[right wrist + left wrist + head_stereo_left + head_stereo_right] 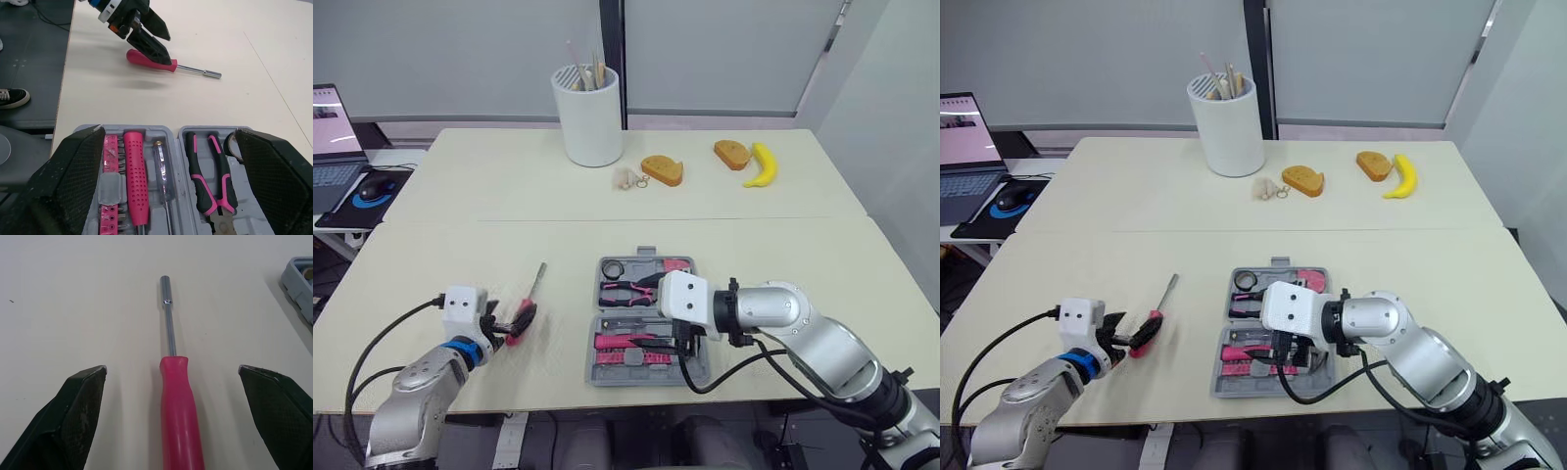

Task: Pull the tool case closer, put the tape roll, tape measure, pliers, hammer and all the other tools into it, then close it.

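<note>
The grey tool case (591,376) lies open near the table's front edge. In it are pink-handled pliers (210,166), a pink-handled tool (134,171), a clear-handled screwdriver (161,171) and a dark ring (612,267). My right gripper (690,340) hovers open just above the case's near half, nothing between its fingers. A pink-handled screwdriver (181,406) lies on the table left of the case, shaft pointing away from me. My left gripper (514,323) is open with a finger on each side of the pink handle (521,321), and I cannot tell whether they touch it.
A white cup (589,116) with sticks stands at the back centre. Two bread pieces (662,169) and a banana (762,164) lie at the back right. A laptop (333,137) and mouse (374,188) sit on a side desk at far left.
</note>
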Robot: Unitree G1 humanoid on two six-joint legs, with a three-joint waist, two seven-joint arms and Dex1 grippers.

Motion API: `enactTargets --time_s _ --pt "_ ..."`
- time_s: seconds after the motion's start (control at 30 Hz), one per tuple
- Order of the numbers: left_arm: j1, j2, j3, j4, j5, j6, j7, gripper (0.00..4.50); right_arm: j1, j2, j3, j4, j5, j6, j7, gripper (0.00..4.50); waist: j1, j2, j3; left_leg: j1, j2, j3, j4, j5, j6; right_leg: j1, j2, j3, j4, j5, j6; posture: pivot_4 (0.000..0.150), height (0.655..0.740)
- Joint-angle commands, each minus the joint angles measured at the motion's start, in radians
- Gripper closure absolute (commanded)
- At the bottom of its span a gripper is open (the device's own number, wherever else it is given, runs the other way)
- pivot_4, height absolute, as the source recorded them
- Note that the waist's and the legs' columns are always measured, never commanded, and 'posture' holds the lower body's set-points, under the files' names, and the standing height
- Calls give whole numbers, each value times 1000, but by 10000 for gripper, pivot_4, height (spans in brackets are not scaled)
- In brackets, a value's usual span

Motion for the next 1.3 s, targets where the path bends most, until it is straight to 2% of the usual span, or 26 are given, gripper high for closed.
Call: enactTargets --time_s 0.03,0.23,0.43,0.53,0.87,1.07,1.3 --pt "-27 9 -23 5 48 -13 14 122 -21 16 -7 -11 -6 -16 -9 0 0 0 0 0 0 0 0 0 0 0 0 0 0 0 0 1500 7400" --pt "-77 11 -46 70 103 -9 26 122 -21 22 -13 -9 -11 -9 -9 0 0 0 0 0 0 0 0 0 0 0 0 0 0 0 0 1500 7400" --pt "-96 1 -50 126 103 20 4 122 -30 17 -17 -15 -8 1 -1 0 0 0 0 0 0 0 -2 0 0 0 0 0 -1 0 0 1500 7400" --pt "-100 4 -68 147 112 13 -16 5388 -37 16 -18 -15 -6 5 1 0 0 0 0 0 0 0 -2 0 0 0 0 -1 -1 0 0 1500 7400" --pt "-137 -17 -84 219 141 -14 -19 37249 -44 7 -18 -40 2 33 5 0 3 0 0 0 0 -1 -2 0 0 2 -1 -1 -4 0 1 1500 7400" --pt "-103 6 -46 165 117 -29 -42 37202 -26 -17 -29 -73 10 57 3 0 1 2 0 1 0 -1 -2 0 0 2 -1 -1 -4 0 1 1500 7400" --pt "-46 199 -69 -61 71 -122 -338 37203 30 -85 -122 -141 68 78 27 0 0 -3 5 0 0 0 -6 0 0 -1 -1 -1 -5 0 0 1500 7400"
